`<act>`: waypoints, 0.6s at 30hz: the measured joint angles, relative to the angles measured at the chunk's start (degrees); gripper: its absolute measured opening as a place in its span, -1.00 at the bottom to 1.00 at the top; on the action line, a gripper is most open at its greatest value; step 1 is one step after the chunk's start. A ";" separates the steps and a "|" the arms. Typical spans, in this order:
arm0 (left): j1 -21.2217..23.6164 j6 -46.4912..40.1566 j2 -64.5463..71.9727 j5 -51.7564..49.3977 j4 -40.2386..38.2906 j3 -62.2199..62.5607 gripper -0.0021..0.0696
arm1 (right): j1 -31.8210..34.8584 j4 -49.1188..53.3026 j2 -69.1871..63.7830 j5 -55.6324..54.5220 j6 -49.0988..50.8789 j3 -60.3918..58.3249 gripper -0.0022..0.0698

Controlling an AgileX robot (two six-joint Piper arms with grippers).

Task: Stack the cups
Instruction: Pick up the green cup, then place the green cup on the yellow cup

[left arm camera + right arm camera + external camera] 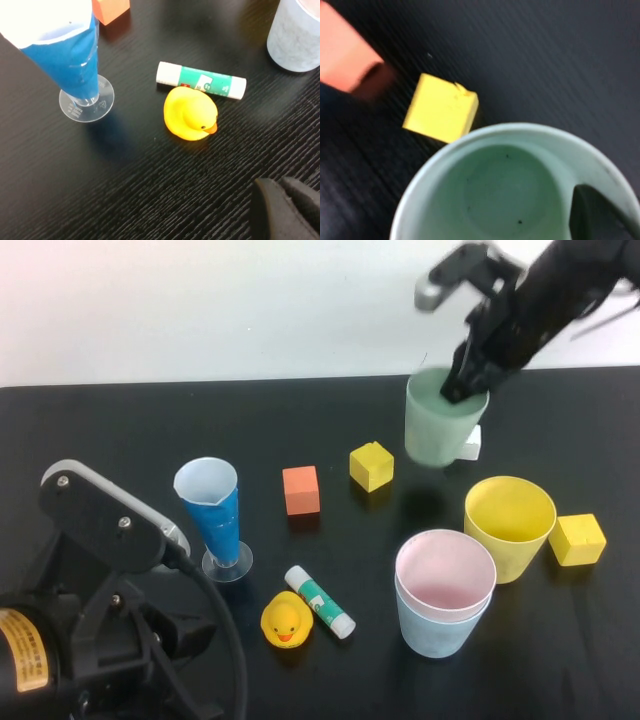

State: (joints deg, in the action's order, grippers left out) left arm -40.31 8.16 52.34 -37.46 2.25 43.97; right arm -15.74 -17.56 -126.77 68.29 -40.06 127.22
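Observation:
My right gripper [465, 385] is shut on the rim of the pastel green cup [435, 425] and holds it in the air over the back right of the table. In the right wrist view one finger [600, 215] sits inside the green cup [505, 190]. The pink cup [445, 570] is nested in the light blue cup [435, 630] at the front right. The yellow cup [508, 520] stands upright beside them on the right. My left gripper [287, 210] is shut and empty, well above the table at the front left, apart from the light blue cup [295, 35].
A tall blue cone glass [213, 515] stands at the left. An orange cube [300, 489] and a yellow cube [371, 466] lie mid-table, another yellow cube [577, 539] at the right. A rubber duck [285, 620] and glue stick [320, 601] lie in front.

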 joint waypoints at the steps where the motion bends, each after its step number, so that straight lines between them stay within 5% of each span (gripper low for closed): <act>1: 0.00 0.00 0.00 0.00 0.00 0.00 -0.94 | 0.00 0.35 0.95 1.19 0.00 1.17 -0.85; 8: 0.00 0.00 0.00 -0.12 0.45 0.00 -0.94 | 0.00 6.17 12.66 2.92 2.33 3.34 -0.85; 18: 0.00 0.00 0.00 -0.22 1.97 0.00 -0.94 | 0.00 5.39 27.83 3.14 1.40 -22.78 -0.85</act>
State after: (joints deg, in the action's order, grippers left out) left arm -40.31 8.16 52.34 -37.67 4.22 43.97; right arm -15.74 -12.18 -98.93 71.43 -38.66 104.44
